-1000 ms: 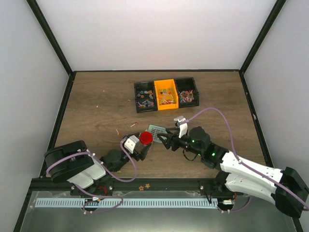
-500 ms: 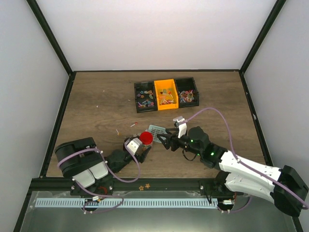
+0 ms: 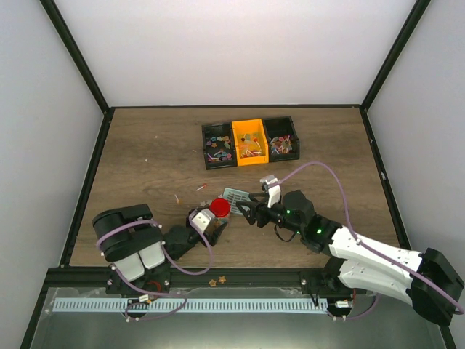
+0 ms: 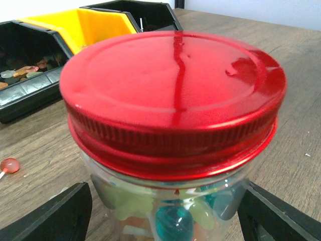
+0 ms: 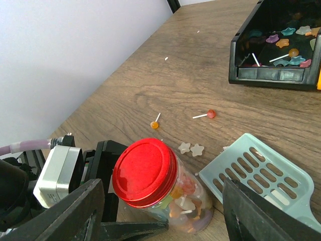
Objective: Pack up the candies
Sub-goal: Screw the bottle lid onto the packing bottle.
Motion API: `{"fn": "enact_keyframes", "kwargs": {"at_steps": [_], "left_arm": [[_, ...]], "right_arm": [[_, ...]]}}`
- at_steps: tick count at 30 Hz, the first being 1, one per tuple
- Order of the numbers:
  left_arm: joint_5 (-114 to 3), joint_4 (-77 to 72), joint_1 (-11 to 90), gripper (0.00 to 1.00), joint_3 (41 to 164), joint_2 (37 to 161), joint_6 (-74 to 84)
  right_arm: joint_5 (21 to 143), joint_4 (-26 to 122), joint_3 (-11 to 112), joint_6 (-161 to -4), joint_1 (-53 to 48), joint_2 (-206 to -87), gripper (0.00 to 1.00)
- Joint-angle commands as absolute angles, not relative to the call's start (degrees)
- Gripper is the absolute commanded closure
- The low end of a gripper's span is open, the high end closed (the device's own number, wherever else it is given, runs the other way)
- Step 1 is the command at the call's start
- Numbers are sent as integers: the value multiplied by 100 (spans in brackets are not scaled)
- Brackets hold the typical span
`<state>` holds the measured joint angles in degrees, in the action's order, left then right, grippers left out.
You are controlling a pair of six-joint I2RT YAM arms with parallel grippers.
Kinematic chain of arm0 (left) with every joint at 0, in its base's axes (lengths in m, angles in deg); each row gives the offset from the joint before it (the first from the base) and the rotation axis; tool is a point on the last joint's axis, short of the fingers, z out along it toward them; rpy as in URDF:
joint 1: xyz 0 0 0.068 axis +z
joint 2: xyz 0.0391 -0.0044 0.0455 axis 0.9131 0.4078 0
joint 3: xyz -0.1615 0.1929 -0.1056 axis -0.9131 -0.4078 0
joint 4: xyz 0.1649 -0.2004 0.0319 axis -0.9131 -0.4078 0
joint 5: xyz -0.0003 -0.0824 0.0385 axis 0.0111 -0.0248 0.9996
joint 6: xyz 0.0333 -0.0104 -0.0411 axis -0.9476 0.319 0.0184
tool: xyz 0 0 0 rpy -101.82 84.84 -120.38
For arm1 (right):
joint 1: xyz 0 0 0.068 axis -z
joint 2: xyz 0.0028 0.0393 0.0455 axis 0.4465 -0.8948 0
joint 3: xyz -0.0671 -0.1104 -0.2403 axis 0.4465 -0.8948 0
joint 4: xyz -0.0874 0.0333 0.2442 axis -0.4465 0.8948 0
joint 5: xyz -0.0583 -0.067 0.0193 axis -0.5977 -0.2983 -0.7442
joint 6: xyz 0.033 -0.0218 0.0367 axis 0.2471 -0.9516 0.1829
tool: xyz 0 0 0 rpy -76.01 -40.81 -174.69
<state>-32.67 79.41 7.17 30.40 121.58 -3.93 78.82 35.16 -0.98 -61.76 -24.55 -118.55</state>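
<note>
Legible text, labels, brands, numbers, signs: none in any view.
Red lid: plain glossy surface, unprinted.
Bins, far centre: unmarked walls, as far as can be seen from above.

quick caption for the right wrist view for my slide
Red-lidded jar of candies on the wooden table, pale teal scoop beside it, two stray lollipops and a black bin beyond.

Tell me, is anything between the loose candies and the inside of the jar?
Yes. The red lid sits on the jar, covering its mouth. A few loose candies lie just beside the jar, outside it.
</note>
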Motion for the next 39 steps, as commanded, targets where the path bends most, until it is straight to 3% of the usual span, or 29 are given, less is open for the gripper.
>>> {"fn": "enact_keyframes", "kwargs": {"at_steps": [1, 17, 26, 32, 39], "left_arm": [[-3429, 8204, 768, 18, 2858, 12258, -427], [-3728, 8180, 834, 7, 3141, 12308, -360], [-3772, 8141, 863, 7, 3241, 12284, -348], [-3851, 8257, 881, 10, 3348, 12358, -321], [-3795, 8334, 890, 22, 3352, 12472, -333]], "right_arm": [[7849, 3384, 50, -6310, -2410, -11882, 34], [7885, 3389, 79, -6340, -2411, -11941, 34], [7888, 3385, 69, -6340, -2410, -11941, 34], [7891, 3385, 69, -6340, -2410, -11944, 34], [7876, 3330, 19, -6346, -2410, -11965, 34]]}}
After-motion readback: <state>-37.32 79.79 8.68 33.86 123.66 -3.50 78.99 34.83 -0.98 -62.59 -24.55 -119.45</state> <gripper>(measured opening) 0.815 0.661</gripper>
